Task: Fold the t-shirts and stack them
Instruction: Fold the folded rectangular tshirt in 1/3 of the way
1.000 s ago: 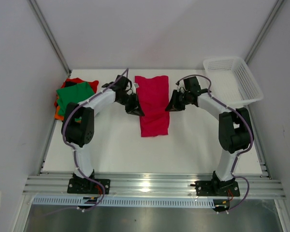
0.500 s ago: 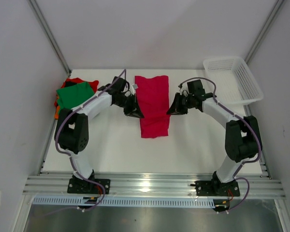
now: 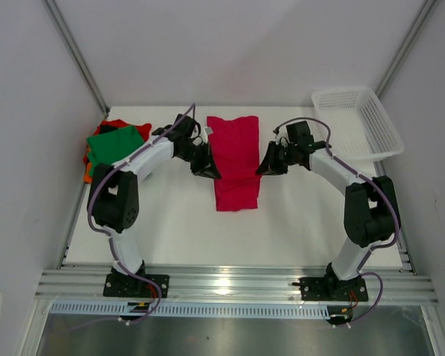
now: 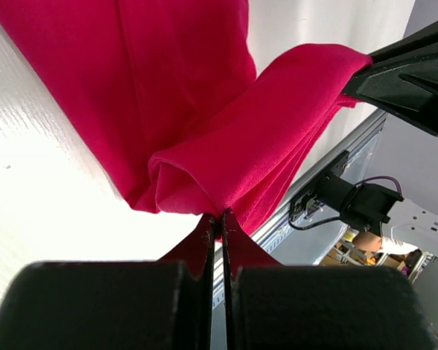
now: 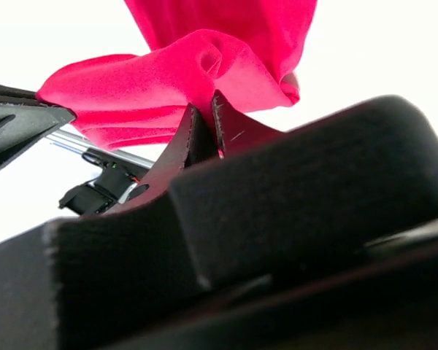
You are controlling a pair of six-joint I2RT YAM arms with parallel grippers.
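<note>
Got the shirt [image 3: 235,159] lying lengthwise in the middle of the tabletop [image 3: 178,222], pinched at both long edges with left hand [image 3: 208,170] and right hand [image 3: 263,167] clamped down on cloth, prob to lift the middle for a half-fold before stacking on the pile [image 3: 113,144] far left.

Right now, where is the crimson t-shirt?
In the top view, the crimson t-shirt lies mid-table toward the far edge, its side edges pinched by the left fingers and the right fingers.

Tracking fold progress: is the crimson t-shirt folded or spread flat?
Partly folded: crimson t-shirt is a narrow strip, left gripper and right gripper pinching its sides.
</note>
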